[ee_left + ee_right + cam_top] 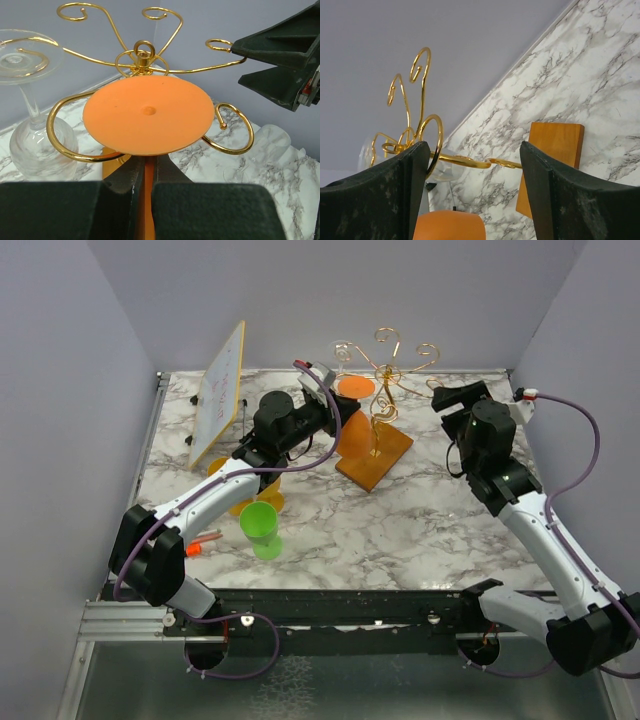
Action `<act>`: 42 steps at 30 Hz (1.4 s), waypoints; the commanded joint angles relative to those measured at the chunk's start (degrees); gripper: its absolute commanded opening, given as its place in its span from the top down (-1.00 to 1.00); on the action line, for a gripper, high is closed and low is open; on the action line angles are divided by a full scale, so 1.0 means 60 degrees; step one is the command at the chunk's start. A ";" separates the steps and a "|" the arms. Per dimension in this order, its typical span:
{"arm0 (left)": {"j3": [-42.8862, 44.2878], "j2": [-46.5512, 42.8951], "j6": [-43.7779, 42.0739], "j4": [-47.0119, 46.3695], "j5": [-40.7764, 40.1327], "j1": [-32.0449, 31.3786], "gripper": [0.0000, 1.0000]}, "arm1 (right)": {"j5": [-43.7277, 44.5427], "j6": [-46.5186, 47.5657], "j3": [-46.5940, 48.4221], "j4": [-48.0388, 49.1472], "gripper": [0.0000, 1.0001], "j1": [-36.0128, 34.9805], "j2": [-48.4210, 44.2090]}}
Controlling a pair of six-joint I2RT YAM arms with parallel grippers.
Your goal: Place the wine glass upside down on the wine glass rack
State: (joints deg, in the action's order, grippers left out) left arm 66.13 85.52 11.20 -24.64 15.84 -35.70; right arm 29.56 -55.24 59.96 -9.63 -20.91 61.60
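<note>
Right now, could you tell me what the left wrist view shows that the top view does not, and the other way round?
Only the left wrist view plainly shows a clear glass hanging upside down on the rack. Only the top view shows the whiteboard and the green cup. Both show the rack, the round foot of the orange glass held by the left gripper, and the open right gripper.

Shiny gold wire rack, wooden base, matt orange plastic glass, marble-look table
</note>
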 commanded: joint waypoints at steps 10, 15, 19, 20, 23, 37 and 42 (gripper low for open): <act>-0.0025 -0.0024 -0.0622 -0.0258 0.0099 0.0170 1.00 | -0.0956 -0.0110 -0.0883 -0.0442 -0.36 0.0302 -0.0460; 0.0170 0.0190 -0.0328 -0.0200 -0.0055 0.0280 1.00 | -0.0870 -0.0078 -0.0891 -0.0527 -0.34 0.0306 -0.0576; 0.0360 0.0421 0.0003 -0.0149 -0.0340 0.0298 1.00 | -0.0895 -0.0100 -0.0767 -0.0687 -0.32 0.0318 -0.0412; 0.0428 0.0496 -0.0016 -0.0142 -0.0283 0.0287 1.00 | -0.0905 -0.0121 -0.0779 -0.0683 -0.31 0.0320 -0.0396; 0.0629 0.0692 -0.0164 -0.0141 0.0357 0.0295 1.00 | -0.0990 -0.0124 -0.0790 -0.0620 -0.31 0.0317 -0.0401; 0.1121 0.1343 0.0622 -0.0141 -0.0822 0.0282 1.00 | -0.0957 -0.0116 -0.0838 -0.0541 -0.31 0.0319 -0.0468; 0.1254 0.1553 0.0832 -0.0166 -0.1730 0.0282 1.00 | -0.0970 -0.0120 -0.0835 -0.0535 -0.32 0.0334 -0.0437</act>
State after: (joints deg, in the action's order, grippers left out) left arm 71.72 92.68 14.04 -25.69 13.47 -34.52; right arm 23.27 -57.14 55.94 -6.50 -19.38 58.22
